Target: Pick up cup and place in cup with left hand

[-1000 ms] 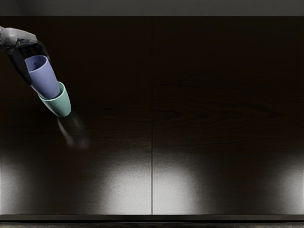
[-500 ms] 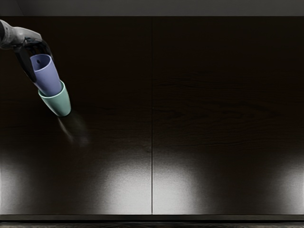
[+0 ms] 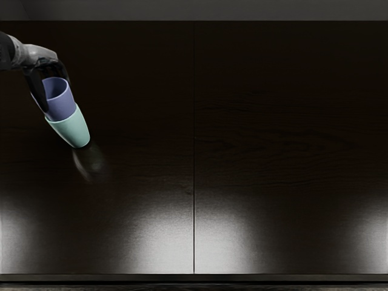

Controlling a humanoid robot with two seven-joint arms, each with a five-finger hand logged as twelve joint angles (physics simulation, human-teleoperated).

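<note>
The left robot hand (image 3: 48, 64) grasps the tapered lavender cup (image 3: 61, 110), nesting it inside the tapered mint-green cup (image 3: 74, 130); seating, then release, should follow.

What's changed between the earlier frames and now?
The purple cup has sunk deeper into the green cup, its rim shifting right and slightly down in the picture. The left hand moved rightward with it. Unchanged: the hand's hold on the purple cup, and roughly where the green cup's base sits.
</note>
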